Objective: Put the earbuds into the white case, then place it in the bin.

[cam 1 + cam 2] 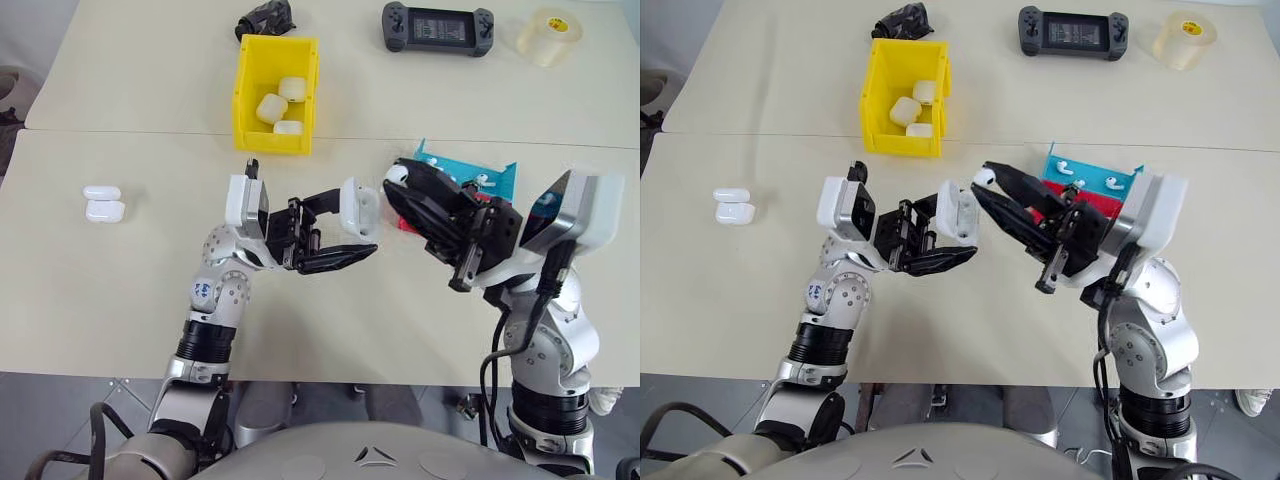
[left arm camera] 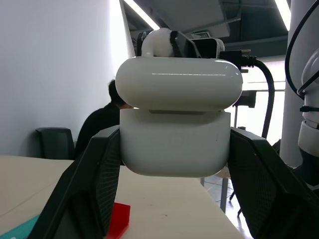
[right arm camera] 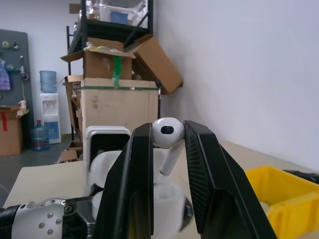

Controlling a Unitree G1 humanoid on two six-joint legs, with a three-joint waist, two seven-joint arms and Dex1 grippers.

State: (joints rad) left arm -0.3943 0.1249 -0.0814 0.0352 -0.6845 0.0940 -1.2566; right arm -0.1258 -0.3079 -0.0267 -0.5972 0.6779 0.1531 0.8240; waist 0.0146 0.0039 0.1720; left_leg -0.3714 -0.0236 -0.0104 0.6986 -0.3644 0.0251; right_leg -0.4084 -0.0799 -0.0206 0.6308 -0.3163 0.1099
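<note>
I held the white case (image 1: 360,212) in my left gripper (image 1: 345,232) near the middle of the head view, both black fingers clamped against its flat sides, with its hinged lid flipped open. My right gripper (image 1: 399,184) sat just to the right of it in the frame, its two fingers pinched on an earbud (image 1: 396,174) by the bulb; in the right wrist view the short stem hung down and slanted between the fingers toward the case below. So the thing to get right was this: the earbud lay just beside the case's upper right edge, close to it, though I could not tell whether they touched, and its stem pointed roughly at the case's open mouth. I judged that the right arm had the moving job and the left only had to keep the case steady, and that the stem would have to line up with a socket, which I could not see clearly. More earbuds (image 1: 1068,167) lay on the blue tray (image 1: 1087,170) in the right part of the frame, behind my right gripper. The yellow bin (image 1: 243,105), holding several closed cases, stood at upper centre-left, well apart from both hands.
</note>
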